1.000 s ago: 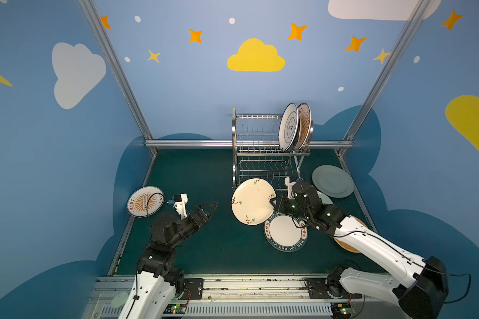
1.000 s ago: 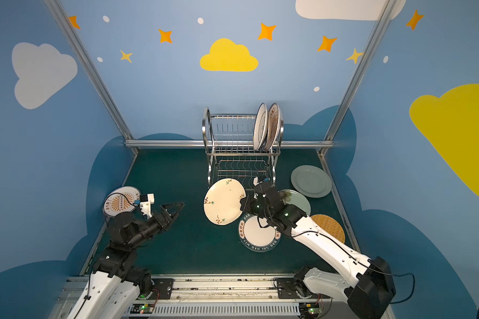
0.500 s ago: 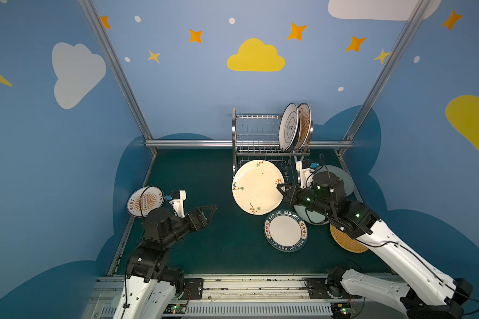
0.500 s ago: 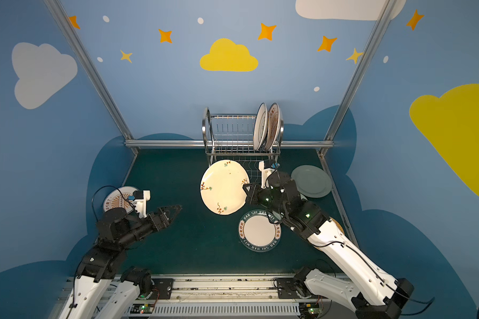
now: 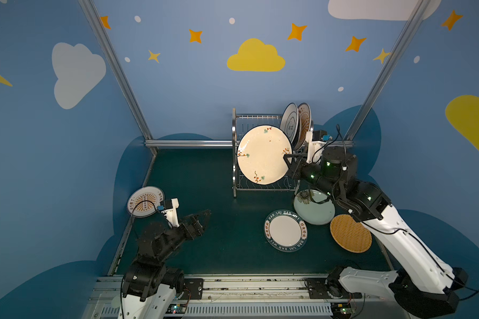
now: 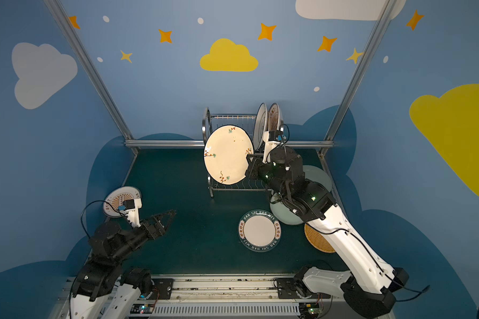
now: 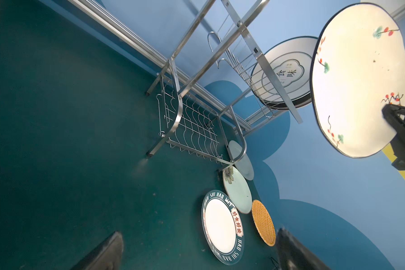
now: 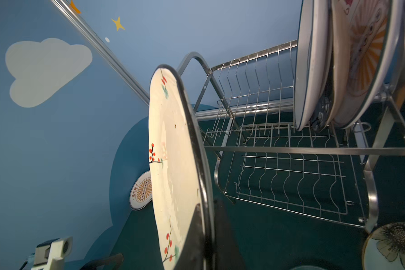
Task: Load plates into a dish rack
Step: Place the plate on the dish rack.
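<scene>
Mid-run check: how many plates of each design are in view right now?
orange sunburst plates: 2
pale green plates: 2
cream sprigged plate: 1
green lettered-rim plate: 1
orange woven plate: 1
dark-rimmed white plate: 1
Total: 8

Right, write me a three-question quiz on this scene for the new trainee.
1. True or false: the right tool is shut on the cream floral plate.
2. Nearest the left tool is: A the sunburst plate by the wall; B the woven plate; C the pale green plate.
3. Which tier of the dish rack already holds plates?
Key: 1 true; 2 A; 3 upper.
</scene>
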